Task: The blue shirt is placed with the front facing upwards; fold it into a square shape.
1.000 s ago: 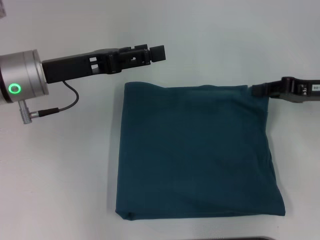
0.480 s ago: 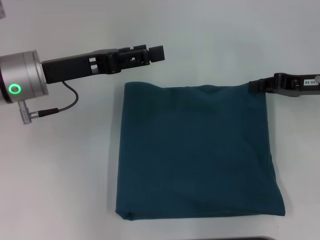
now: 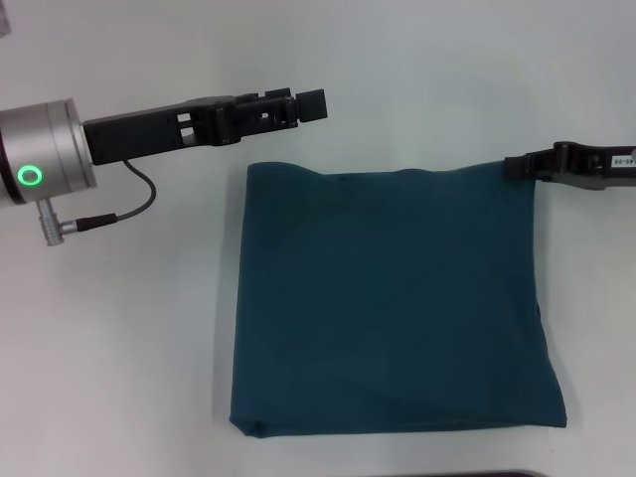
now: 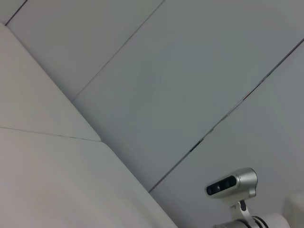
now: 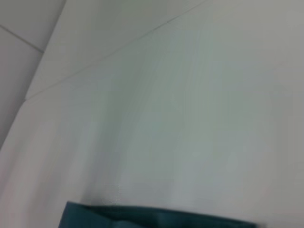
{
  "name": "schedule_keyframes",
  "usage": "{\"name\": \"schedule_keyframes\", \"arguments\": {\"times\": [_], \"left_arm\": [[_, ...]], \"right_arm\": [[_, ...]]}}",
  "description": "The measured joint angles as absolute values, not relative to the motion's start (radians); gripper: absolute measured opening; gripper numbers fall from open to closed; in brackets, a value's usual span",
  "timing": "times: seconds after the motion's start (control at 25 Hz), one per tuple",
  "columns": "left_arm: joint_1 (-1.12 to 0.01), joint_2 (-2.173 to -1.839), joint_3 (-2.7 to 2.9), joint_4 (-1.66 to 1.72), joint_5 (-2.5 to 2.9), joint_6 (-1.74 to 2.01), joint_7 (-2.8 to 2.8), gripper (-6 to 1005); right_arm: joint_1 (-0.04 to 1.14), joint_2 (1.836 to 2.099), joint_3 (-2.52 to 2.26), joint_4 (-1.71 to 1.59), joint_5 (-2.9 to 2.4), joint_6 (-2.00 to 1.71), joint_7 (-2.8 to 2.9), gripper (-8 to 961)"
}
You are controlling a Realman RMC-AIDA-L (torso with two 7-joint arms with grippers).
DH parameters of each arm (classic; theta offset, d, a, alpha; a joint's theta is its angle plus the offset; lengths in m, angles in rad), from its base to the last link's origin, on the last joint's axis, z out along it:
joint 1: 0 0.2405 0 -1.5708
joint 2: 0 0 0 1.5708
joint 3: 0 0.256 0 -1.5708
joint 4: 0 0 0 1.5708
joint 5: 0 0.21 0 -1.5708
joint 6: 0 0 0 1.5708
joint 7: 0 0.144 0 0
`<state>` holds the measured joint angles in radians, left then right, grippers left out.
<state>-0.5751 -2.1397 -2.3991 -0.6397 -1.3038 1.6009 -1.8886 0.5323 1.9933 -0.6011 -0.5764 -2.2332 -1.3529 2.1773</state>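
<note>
Teal blue shirt [image 3: 393,303] folded square — left gripper [image 3: 310,105] nearby (open), right gripper [image 3: 515,165] pinching far right corner

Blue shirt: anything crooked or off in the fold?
Mostly tidy. The blue shirt lies folded, roughly square, but it flares wider toward the near right corner and the far edge ripples slightly. Nothing else stands out.

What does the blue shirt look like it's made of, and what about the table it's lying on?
The blue shirt looks like soft matte knit fabric, probably cotton: it lies limp in a folded square with rounded edges, faint creases and no sheen. The table looks like a smooth, hard, white matte surface, possibly laminate; its exact material cannot be told.
</note>
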Motion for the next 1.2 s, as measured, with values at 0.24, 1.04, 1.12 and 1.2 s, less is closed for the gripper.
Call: {"name": "schedule_keyframes", "arguments": {"times": [0.24,1.04,1.12,1.2], "left_arm": [[-0.577,-2.140,-2.399,-0.640,-1.304,1.599,-1.890,947],[-0.553,-2.138,-2.399,-0.640,-1.306,1.611,-1.863,948],[-0.543,-2.138,-2.399,-0.641,-1.307,1.619,-1.845,948],[-0.536,-2.139,-2.400,-0.641,-1.308,1.626,-1.833,948]], "right_arm": [[0.520,1.996,-0.539,-0.578,-2.226,-1.333,2.166,146],[0.512,1.998,-0.518,-0.619,-2.110,-1.569,1.981,699],[0.512,1.997,-0.523,-0.616,-2.110,-1.575,1.976,698],[0.512,1.995,-0.530,-0.614,-2.113,-1.584,1.971,696]]}}
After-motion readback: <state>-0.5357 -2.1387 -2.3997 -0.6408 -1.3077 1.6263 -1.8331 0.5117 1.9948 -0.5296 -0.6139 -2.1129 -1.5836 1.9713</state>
